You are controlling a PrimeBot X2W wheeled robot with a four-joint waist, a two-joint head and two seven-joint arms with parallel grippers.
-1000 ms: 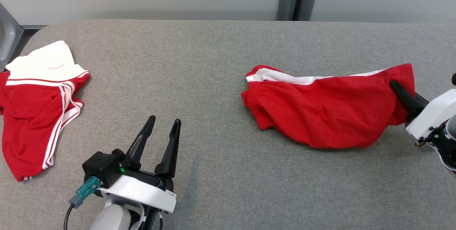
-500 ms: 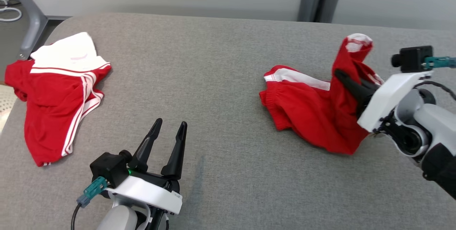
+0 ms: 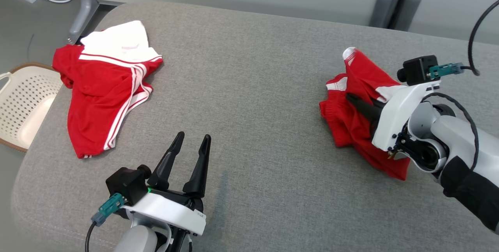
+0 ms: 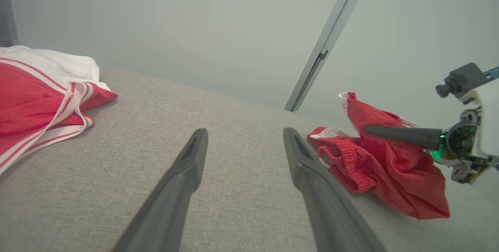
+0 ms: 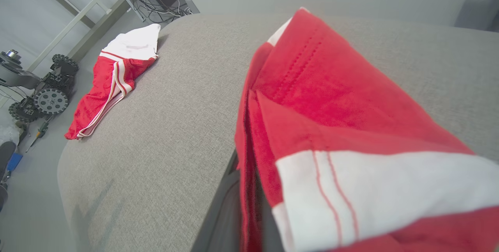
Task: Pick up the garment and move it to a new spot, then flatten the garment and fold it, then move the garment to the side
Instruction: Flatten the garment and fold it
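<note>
The garment point(image 3: 351, 127), red shorts with a white side stripe, lies bunched at the right of the grey padded table point(image 3: 253, 68). My right gripper point(image 3: 351, 98) is shut on one end of it, and that end stands lifted and folded over the rest. In the left wrist view the garment point(image 4: 390, 170) is held up at one end by the right gripper point(image 4: 368, 129). The right wrist view has the cloth point(image 5: 331, 103) draped over one dark finger point(image 5: 220, 209). My left gripper point(image 3: 193, 137) point(image 4: 245, 132) stands open and empty near the front edge, well left of the shorts.
A second red and white garment point(image 3: 105, 88) point(image 4: 31, 100) point(image 5: 113, 76) lies at the table's far left corner. A cream perforated basket point(image 3: 23, 103) sits on the floor beside that corner. Two grey posts point(image 3: 384, 8) stand behind the table.
My right gripper has lifted the shorts' right end and carried it left over the rest, so the cloth has bunched up. The head camera has turned. My left gripper has stayed open.
</note>
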